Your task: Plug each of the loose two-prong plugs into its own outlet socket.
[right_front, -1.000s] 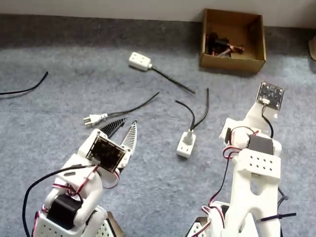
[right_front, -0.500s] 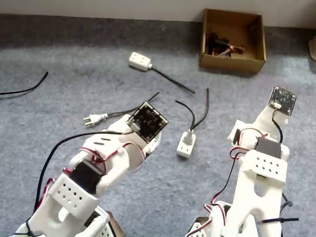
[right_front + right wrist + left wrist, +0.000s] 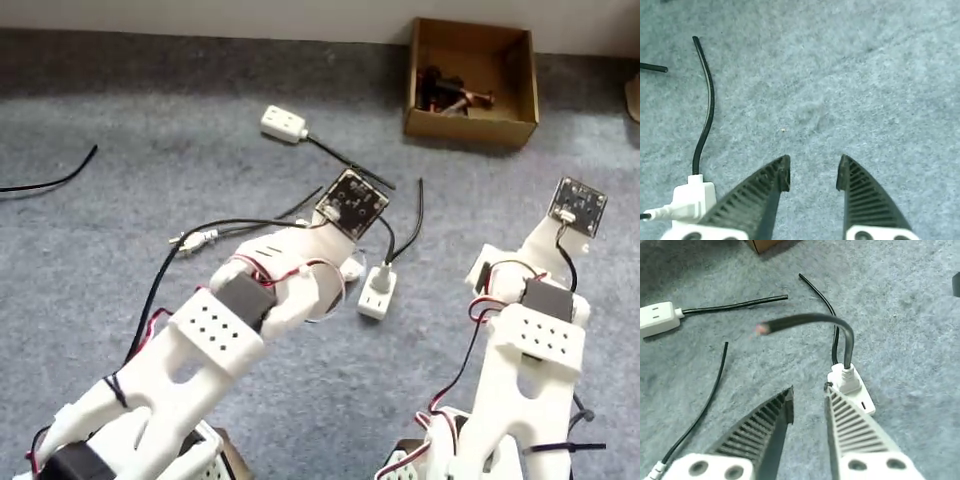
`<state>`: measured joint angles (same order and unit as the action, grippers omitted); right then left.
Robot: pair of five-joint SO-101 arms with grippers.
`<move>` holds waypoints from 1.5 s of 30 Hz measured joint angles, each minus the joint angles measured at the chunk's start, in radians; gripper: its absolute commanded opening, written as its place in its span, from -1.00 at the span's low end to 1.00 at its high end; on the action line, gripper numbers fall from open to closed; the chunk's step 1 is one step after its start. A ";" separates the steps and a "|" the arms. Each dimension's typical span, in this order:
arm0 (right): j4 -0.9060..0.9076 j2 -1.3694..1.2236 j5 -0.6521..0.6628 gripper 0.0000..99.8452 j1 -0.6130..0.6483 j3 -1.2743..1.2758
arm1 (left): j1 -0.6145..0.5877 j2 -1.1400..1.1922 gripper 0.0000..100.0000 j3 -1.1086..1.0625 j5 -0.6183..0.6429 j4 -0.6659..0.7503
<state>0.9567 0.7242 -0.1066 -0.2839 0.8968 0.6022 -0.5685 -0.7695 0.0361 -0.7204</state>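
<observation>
A cardboard box (image 3: 465, 128) is seen at the far side of the table (image 3: 100, 320). The far socket (image 3: 283, 123), with a black cable, is laid about level with the box, well apart to its left in the high view. The near socket (image 3: 375, 298) is laid nearer the arms than the box and a little to its left. A seated plug (image 3: 383, 272) is seen in its far end, with short cables running off toward the box. The loose plug (image 3: 193, 240) is found further left of the box than both sockets, unplugged. The left gripper (image 3: 808, 392) is partly open and empty, held raised just beside the near socket; contact with it cannot be told. The right gripper (image 3: 813, 174) is partly open and empty too, held over bare table on the arms' side of the box.
</observation>
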 measured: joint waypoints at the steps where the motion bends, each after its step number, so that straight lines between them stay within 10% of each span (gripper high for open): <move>1: 0.000 0.000 0.000 -0.69 -0.014 0.000 | 0.009 0.028 -0.70 0.012 0.014 0.000; 45: 0.000 0.000 0.018 -0.69 -0.138 0.000 | 0.097 0.310 -0.54 -0.081 0.124 0.284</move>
<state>0.9567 0.7242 -0.0882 -0.4219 0.8968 0.6989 -0.2585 -0.8508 0.1603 -0.4365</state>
